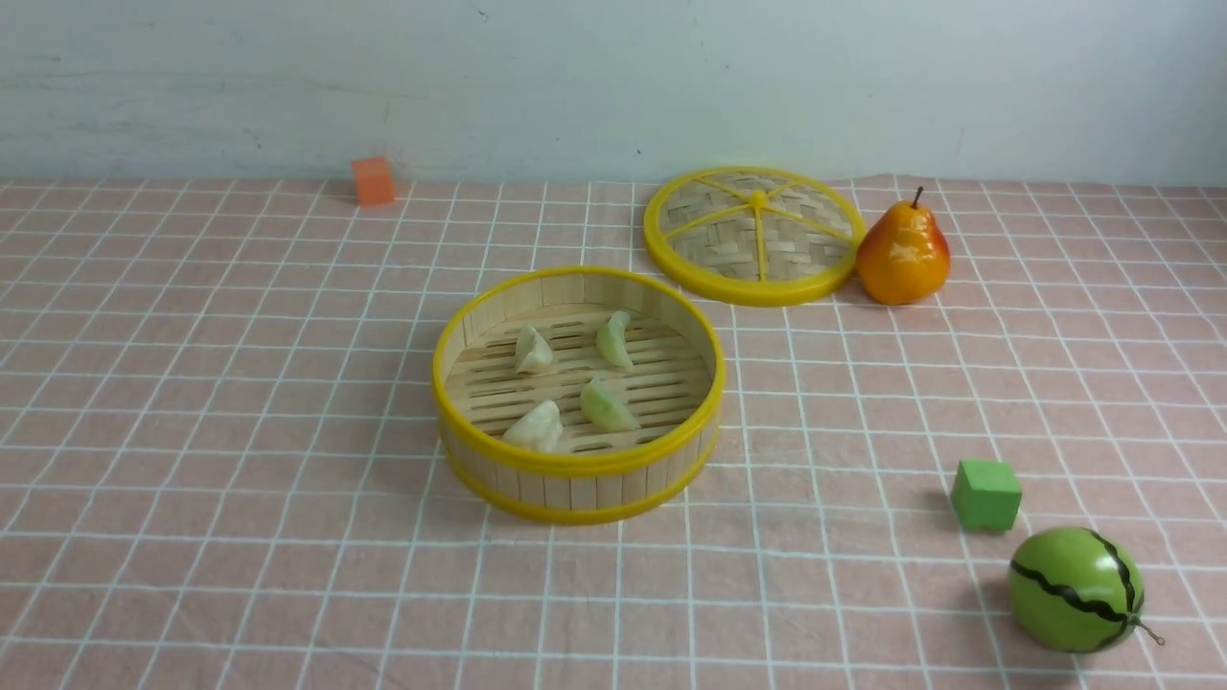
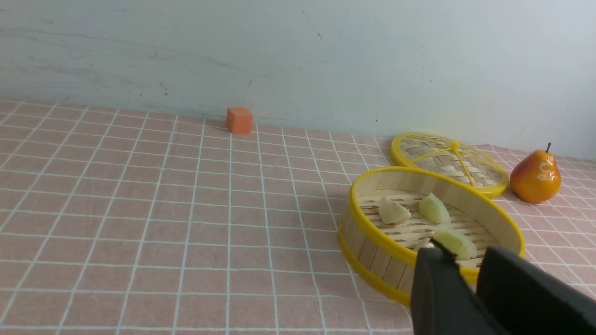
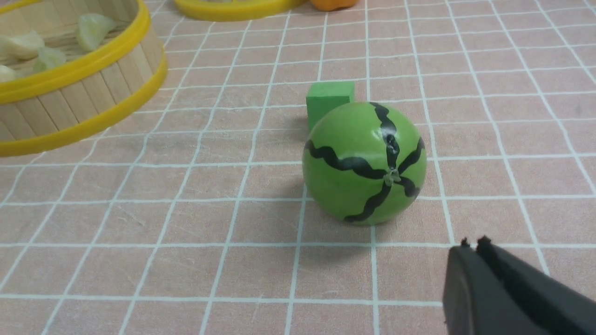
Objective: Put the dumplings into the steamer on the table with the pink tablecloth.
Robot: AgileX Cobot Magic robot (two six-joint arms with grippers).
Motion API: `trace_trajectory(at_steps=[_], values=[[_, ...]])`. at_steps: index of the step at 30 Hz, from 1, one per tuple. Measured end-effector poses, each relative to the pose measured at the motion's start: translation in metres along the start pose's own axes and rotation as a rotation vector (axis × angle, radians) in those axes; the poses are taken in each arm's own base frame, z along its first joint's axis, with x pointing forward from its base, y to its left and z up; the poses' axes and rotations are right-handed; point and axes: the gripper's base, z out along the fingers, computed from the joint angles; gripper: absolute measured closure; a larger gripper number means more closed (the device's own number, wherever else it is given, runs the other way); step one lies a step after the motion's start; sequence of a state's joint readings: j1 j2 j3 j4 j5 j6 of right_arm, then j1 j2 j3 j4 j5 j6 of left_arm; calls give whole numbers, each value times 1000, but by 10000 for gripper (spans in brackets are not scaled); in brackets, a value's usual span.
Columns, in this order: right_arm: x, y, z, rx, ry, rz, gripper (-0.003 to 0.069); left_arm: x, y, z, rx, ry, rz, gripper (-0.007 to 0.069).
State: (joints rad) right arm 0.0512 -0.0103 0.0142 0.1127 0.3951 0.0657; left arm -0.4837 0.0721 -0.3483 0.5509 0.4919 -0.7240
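Observation:
The steamer (image 1: 578, 466) stands mid-table on the pink tablecloth (image 1: 240, 402). Inside lie two cream-white dumplings (image 1: 533, 350) (image 1: 535, 427) and two pale green dumplings (image 1: 614, 340) (image 1: 606, 405). Neither arm shows in the front view. In the left wrist view my left gripper (image 2: 468, 267) hangs short of the steamer (image 2: 372, 251), jaws apart and empty; dumplings (image 2: 393, 211) (image 2: 434, 209) show beyond it. In the right wrist view my right gripper (image 3: 473, 243) is shut and empty, low over the cloth just short of the toy watermelon (image 3: 364, 163). The steamer (image 3: 70, 97) sits off to the side.
The flat woven lid (image 1: 753, 235) lies behind the steamer, with a pear (image 1: 903, 253) beside it. A green cube (image 1: 985, 494) and the toy watermelon (image 1: 1075, 589) sit at the front right. An orange cube (image 1: 373, 180) stands by the back wall.

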Motion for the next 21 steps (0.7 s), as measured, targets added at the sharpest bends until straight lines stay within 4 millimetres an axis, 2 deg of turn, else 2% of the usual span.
trace_trajectory(at_steps=[14, 19, 21], values=[[0, 0, 0, 0, 0, 2, 638, 0, 0, 0, 0, 0, 0, 483], [0, 0, 0, 0, 0, 2, 636, 12, 3, 4, -43, 20, -12, 480], [0, 0, 0, 0, 0, 2, 634, 23, 8, 4, -128, 29, -29, 480]])
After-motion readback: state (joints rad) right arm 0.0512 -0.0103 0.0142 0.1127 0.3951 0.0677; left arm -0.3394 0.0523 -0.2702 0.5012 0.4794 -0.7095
